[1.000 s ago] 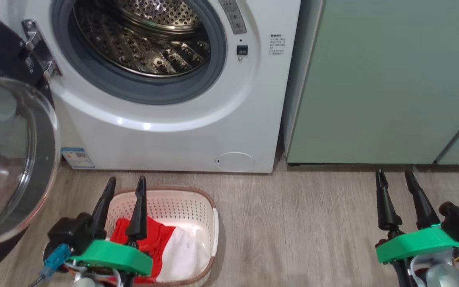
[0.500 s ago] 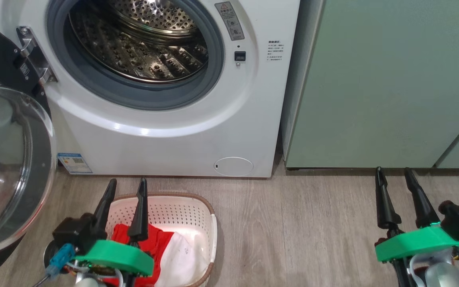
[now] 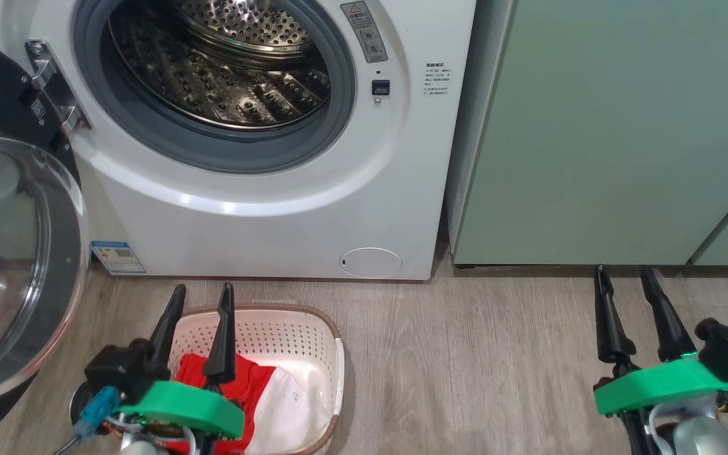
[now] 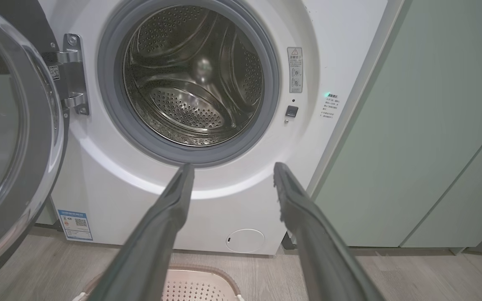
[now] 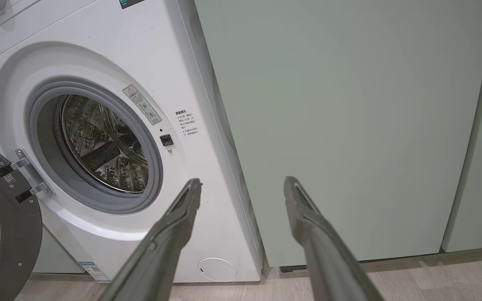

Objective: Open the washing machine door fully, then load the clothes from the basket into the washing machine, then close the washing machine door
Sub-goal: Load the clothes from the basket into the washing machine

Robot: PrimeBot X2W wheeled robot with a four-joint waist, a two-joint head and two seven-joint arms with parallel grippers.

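Red and white clothes [image 3: 256, 388] are lying crumpled in the cream basket [image 3: 275, 335] at lower left of the head view, likely soft, light and floppy, best pinched at a raised fold, with both the left gripper [image 3: 203, 292] and right gripper [image 3: 623, 270] hanging wide open, empty

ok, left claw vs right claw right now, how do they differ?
The left claw hangs above the basket of clothes; the right claw hangs over bare floor. The left claw faces the open washing machine; the right claw faces the green cabinet beside it. Shared: both are open, empty and touching nothing.
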